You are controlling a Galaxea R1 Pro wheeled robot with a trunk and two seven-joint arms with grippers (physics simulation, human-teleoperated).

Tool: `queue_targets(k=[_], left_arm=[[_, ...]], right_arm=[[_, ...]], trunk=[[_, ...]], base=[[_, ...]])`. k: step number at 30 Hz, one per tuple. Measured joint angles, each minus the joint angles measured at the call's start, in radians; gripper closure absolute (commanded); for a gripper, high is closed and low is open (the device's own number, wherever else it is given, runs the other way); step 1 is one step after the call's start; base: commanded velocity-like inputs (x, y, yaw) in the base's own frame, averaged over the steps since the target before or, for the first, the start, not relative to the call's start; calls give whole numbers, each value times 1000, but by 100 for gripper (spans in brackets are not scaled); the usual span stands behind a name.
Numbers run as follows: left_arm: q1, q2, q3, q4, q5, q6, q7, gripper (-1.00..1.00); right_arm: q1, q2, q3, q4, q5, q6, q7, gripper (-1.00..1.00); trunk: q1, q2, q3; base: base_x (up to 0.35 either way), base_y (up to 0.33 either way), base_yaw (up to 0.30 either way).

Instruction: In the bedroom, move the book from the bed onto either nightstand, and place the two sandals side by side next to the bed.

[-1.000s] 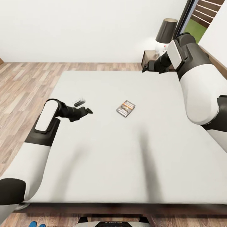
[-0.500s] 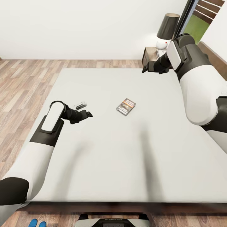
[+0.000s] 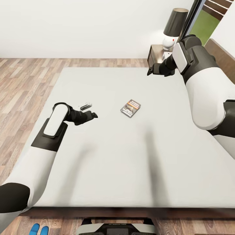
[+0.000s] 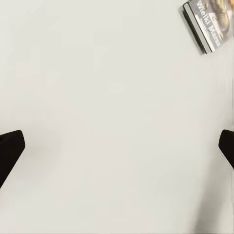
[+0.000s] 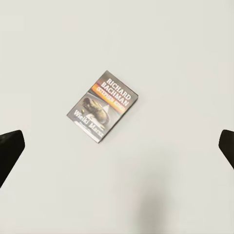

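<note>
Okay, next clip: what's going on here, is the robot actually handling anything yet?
Not yet. The robot stands at the edge of the bed with both arms out over the mattress. The book lies flat on it, untouched. The left gripper hovers to one side of the book, the right gripper is raised beyond it toward the nightstand and its lamp. Both wrist views show the jaws spread wide and empty. The blue sandals lie on the floor by the bed.
</note>
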Motion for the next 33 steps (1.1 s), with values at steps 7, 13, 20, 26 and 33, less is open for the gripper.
queue_targets(k=[7,13,20,26,33], left_arm=[[-4,2,-3,-26,7,-9,-9,-100],[-6,3,1,-25,9,-9,-11,-100],[-7,2,0,-21,9,-9,-12,-100],[-8,2,-2,-28,8,-8,-13,-100],[-61,-41,3,-27,0,-13,54,-100]], right_arm=[[2,2,0,-4,0,0,-2,-100],[8,2,-2,-6,2,-37,-5,-100],[78,11,-2,-5,10,-198,-88,-100],[100,42,-2,-6,13,-232,-134,-100],[88,53,-2,3,30,-314,-147,-100]], trunk=[[27,-49,-33],[50,-91,-61],[77,-140,-94],[100,-182,-122],[107,-196,-139]], base=[[0,0,0],[0,0,0],[0,0,0],[0,0,0],[0,0,0]])
